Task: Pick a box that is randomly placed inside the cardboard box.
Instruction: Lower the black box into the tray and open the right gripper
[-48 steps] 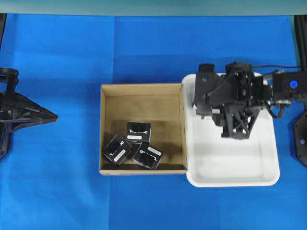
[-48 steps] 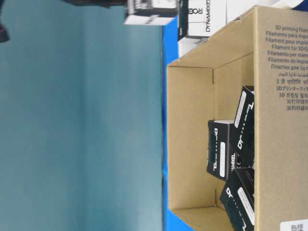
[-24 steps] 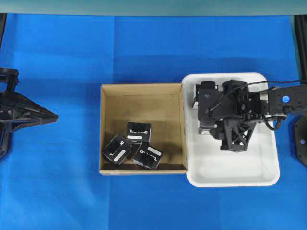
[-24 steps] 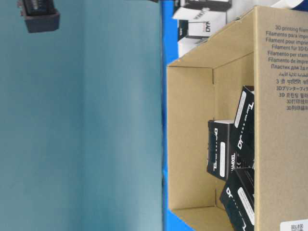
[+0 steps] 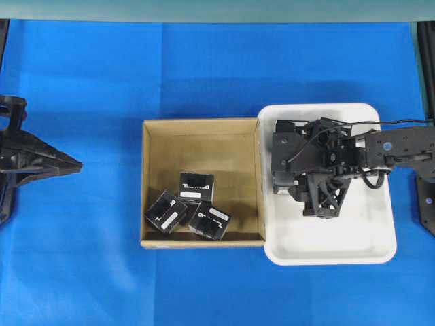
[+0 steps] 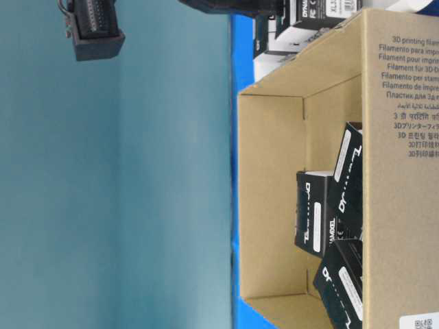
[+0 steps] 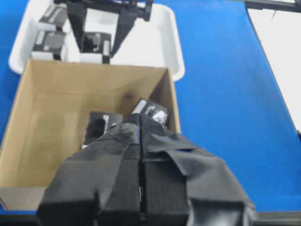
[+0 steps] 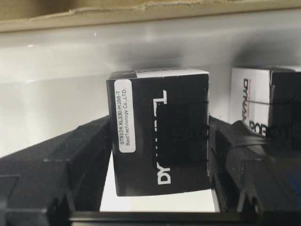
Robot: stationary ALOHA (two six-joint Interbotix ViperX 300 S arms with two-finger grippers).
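1. Blue cloth covers the table (image 5: 204,68), with a teal wall behind it in the table-level view.
2. On it sit the cardboard box (image 5: 146,183) and, touching its right wall, a white tray (image 5: 380,224).
3. Three black boxes lie clustered in the cardboard box's near left part, touching one another: one at the left (image 5: 166,211), one in the middle (image 5: 196,187), one at the right (image 5: 209,221).
4. The right gripper (image 8: 160,155) hangs over the tray, not the cardboard box. Its padded fingers (image 8: 75,155) pinch a black box (image 8: 162,136) by two opposite sides, the white label strip running upright between them.
5. At least one more black-and-white box (image 8: 256,106) stands in the tray just beside it, on the right of the wrist view.
6. The left gripper (image 7: 140,141) has its fingers pressed together and holds nothing. It is parked well left of the cardboard box, pointing toward it.
7. The held box appears low over the tray floor, so the step in hand is probably setting it down. The remaining boxes lie to the left of the right gripper, beyond the shared wall. The right arm is the nearer one.
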